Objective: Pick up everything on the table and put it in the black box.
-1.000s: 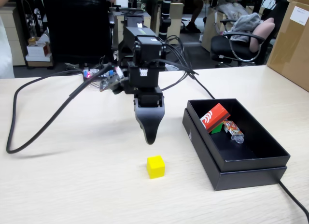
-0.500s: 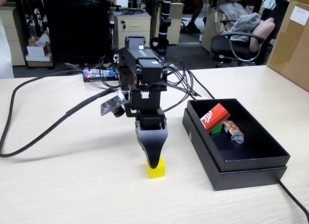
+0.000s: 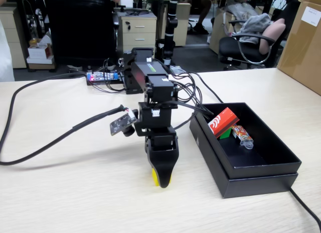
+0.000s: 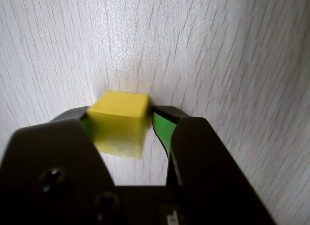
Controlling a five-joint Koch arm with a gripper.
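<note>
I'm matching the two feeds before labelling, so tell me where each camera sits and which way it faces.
Fixed view: stands past the table's near edge, facing the whole arm, the gripper and the black box.
Wrist view: rides on the gripper, looking down at the table; both jaws frame the yellow cube.
Shared: the gripper and the yellow cube.

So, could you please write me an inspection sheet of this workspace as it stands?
Surface: pale wood-grain table, level.
Job's things: yellow cube on the table between the jaws; red block tilted inside the black box, green cube under it.
Clutter: orange-printed packet in the box.
Grippers: gripper down at the table, jaws on either side of the yellow cube; contact unclear.
Cables: thick black cable curving across the table.
Surroundings: office chair, brown carton.
</note>
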